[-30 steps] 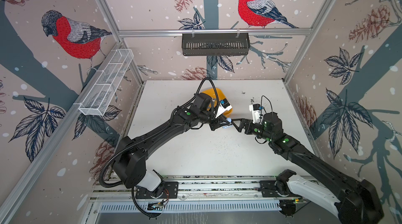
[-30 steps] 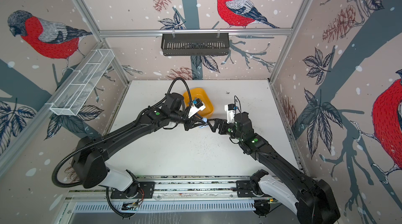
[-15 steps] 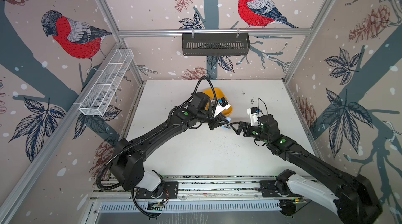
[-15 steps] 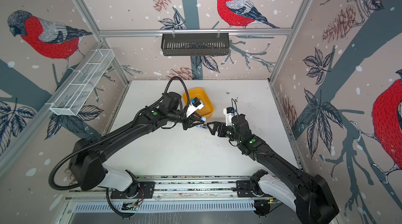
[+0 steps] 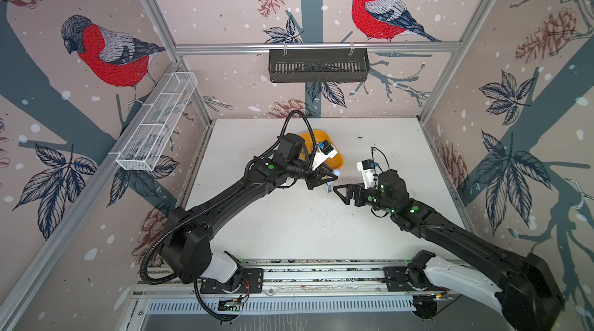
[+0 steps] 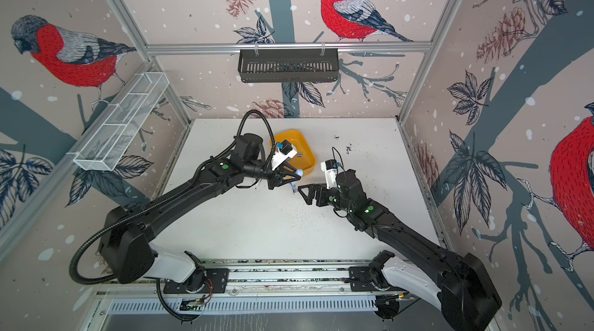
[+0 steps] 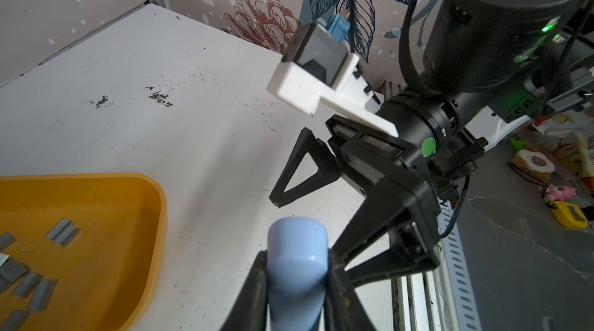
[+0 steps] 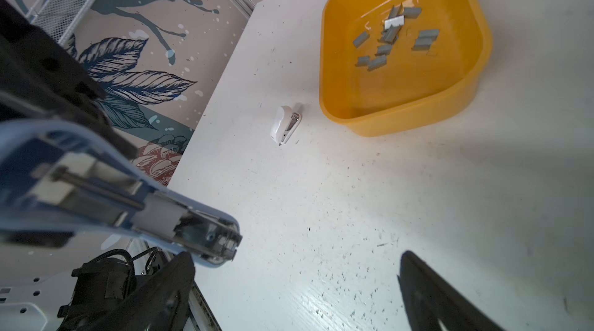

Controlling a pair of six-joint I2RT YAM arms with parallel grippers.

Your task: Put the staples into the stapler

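Observation:
My left gripper [image 7: 297, 281] is shut on a light blue stapler [image 7: 297, 258], held above the table; in both top views its blue end [image 5: 336, 172] [image 6: 299, 180] shows past the fingers. In the right wrist view the stapler [image 8: 128, 204] hangs open, with its metal magazine showing. My right gripper [image 5: 342, 196] [image 8: 299, 294] stands wide open and holds nothing, just to the right of the stapler's lower metal end. The staples [image 8: 385, 40] [image 7: 62, 233] are several small grey strips that lie loose in a yellow tray [image 8: 401, 114] [image 6: 305, 155] behind the left gripper.
A small white stapler-like tool [image 8: 284, 123] lies on the white table [image 5: 289, 233] beside the tray. Dark specks dot the table's back right and middle. A black basket [image 5: 318, 65] hangs on the back wall and a white wire basket [image 5: 157, 120] on the left wall.
My right gripper has moved a little to the left and forward, closer to the stapler, and stays open. The left gripper has drawn back slightly with the stapler still in it.

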